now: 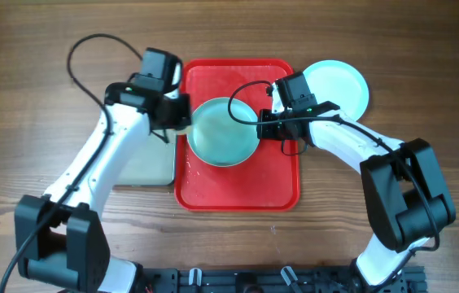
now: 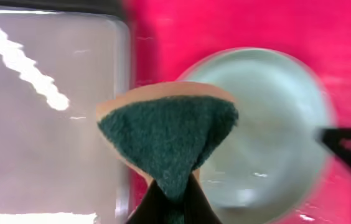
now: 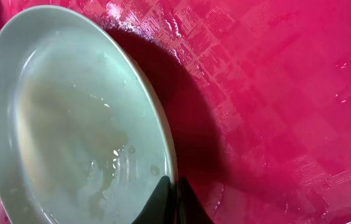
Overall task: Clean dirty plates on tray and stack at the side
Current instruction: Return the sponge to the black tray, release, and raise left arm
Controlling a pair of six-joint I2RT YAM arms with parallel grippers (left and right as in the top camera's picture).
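Plain wooden table (image 1: 34, 73) with the grain running sideways, and both arms reach in from the near edge. The biggest thing on it is the red tray (image 1: 238, 183), sitting about dead centre. Its floor is wet, and the right wrist view shows droplets and a shiny film all over the red. There's one mint plate (image 1: 224, 132) in the tray, about halfway up and closer to the left rim. Its inside looks smeary, with a few water beads.

Butted up against the tray's left side is a smaller grey tray (image 1: 150, 167), mostly hidden under the left arm. The left wrist view just shows glare streaks on its grey floor. Off the red tray, just past its top right corner, a second plate (image 1: 337, 85) lies flat on the wood.

The right gripper (image 1: 264, 122) has its fingers pinched together on the mint plate's right rim. Up close the fingertips meet over the edge, and there's a dark shadow on the tray right beside it, so that side looks tipped up a bit.

The left gripper (image 1: 182, 118) sits at the plate's left edge, clamped on a sponge (image 2: 169, 140), green scrubby face towards the camera and tan backing behind. The sponge is over the seam between the two trays, with the plate just to its right. Can't tell if it's actually touching the plate.
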